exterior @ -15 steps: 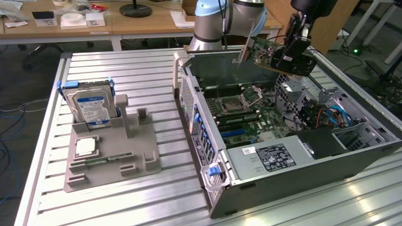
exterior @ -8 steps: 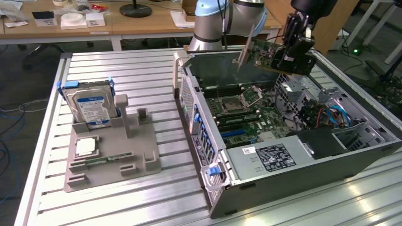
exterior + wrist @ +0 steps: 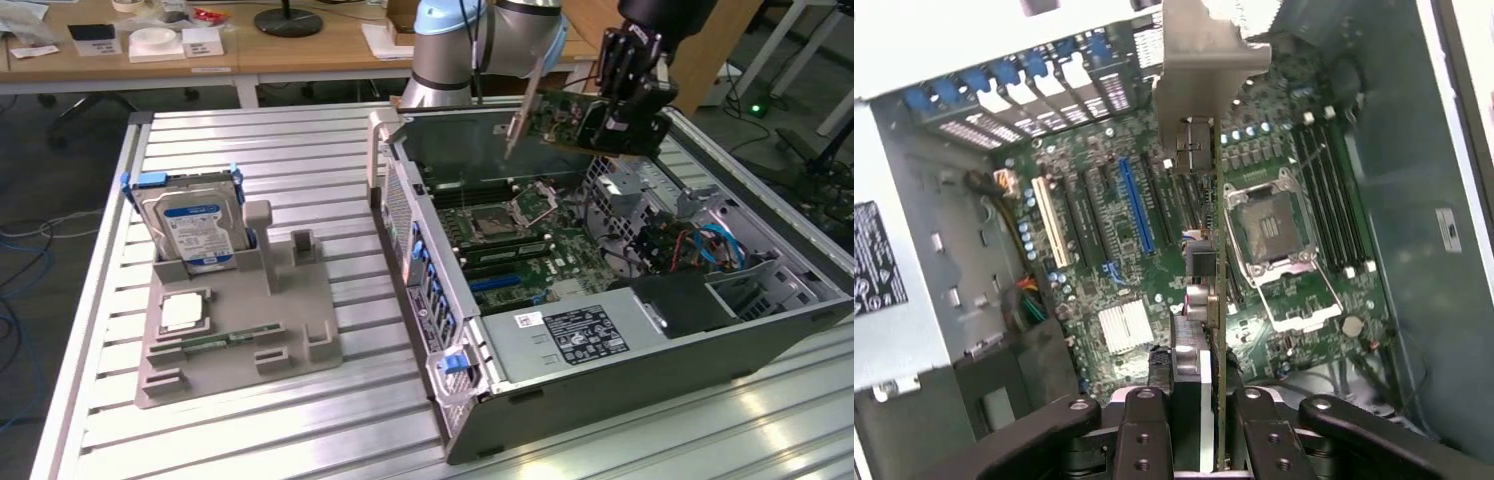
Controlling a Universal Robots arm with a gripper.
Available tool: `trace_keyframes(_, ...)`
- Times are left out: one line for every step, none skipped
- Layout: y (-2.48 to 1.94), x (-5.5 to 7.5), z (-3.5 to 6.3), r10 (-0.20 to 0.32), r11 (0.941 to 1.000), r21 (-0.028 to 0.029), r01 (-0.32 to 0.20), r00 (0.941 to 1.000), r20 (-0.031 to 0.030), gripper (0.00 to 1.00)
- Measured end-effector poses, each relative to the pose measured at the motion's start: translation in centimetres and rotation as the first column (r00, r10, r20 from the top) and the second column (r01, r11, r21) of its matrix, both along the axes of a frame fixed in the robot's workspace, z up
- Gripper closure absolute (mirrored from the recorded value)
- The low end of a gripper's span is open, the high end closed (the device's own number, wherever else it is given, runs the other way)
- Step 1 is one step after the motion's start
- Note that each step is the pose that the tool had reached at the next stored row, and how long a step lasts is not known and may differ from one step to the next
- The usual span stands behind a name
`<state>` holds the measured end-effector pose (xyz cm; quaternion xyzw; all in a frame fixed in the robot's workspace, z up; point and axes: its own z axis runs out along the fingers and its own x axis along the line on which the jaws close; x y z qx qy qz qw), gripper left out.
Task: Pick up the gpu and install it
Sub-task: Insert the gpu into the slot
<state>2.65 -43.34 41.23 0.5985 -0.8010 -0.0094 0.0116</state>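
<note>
Exterior view: set high, off the arm, facing down slantwise over the bench (image 3: 267, 150); far enough to take in the whole open case (image 3: 641, 400) and desks behind.
Wrist view: mounted behind the gripper (image 3: 1199, 410), facing down into the case; close above the motherboard (image 3: 1104, 230).
Shared: case interior, motherboard, socket (image 3: 490, 215), gpu (image 3: 567, 120); gpu seen slantwise from outside, edge-on from the wrist.

No legible text, brand or number found. Blue label (image 3: 188, 225) on hard drive (image 3: 187, 193) and printed label (image 3: 583, 333) on power supply (image 3: 527, 362) noted; print on both unreadable.
</note>
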Motion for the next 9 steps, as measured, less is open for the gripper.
trace_keyframes(0.0,0.0,0.0,0.016,0.9999,0.0,-0.016,0.9999,0.0,0.72)
trace_keyframes(0.0,0.0,0.0,0.033,0.9994,0.0001,-0.033,0.9994,0.0,0.72)
trace_keyframes(0.0,0.0,0.0,0.051,0.9987,0.0001,-0.051,0.9987,0.0,0.72)
trace_keyframes(0.0,-0.01,0.0,0.065,0.9979,0.0,-0.065,0.9979,0.001,0.72)
trace_keyframes(0.0,-0.01,0.0,0.077,0.9971,-0.0002,-0.077,0.9971,0.003,0.72)
trace_keyframes(0.0,-0.01,-0.03,0.088,0.9961,-0.0001,-0.088,0.9961,0.0052,0.72)
trace_keyframes(0.0,-0.01,-0.06,0.099,0.9951,-0.0002,-0.099,0.9951,0.0081,0.72)
trace_keyframes(0.0,0.0,-0.09,0.107,0.9942,-0.0006,-0.107,0.9942,0.0103,0.72)
trace_keyframes(0.0,0.0,-0.13,0.111,0.9938,-0.0009,-0.111,0.9938,0.0108,0.72)
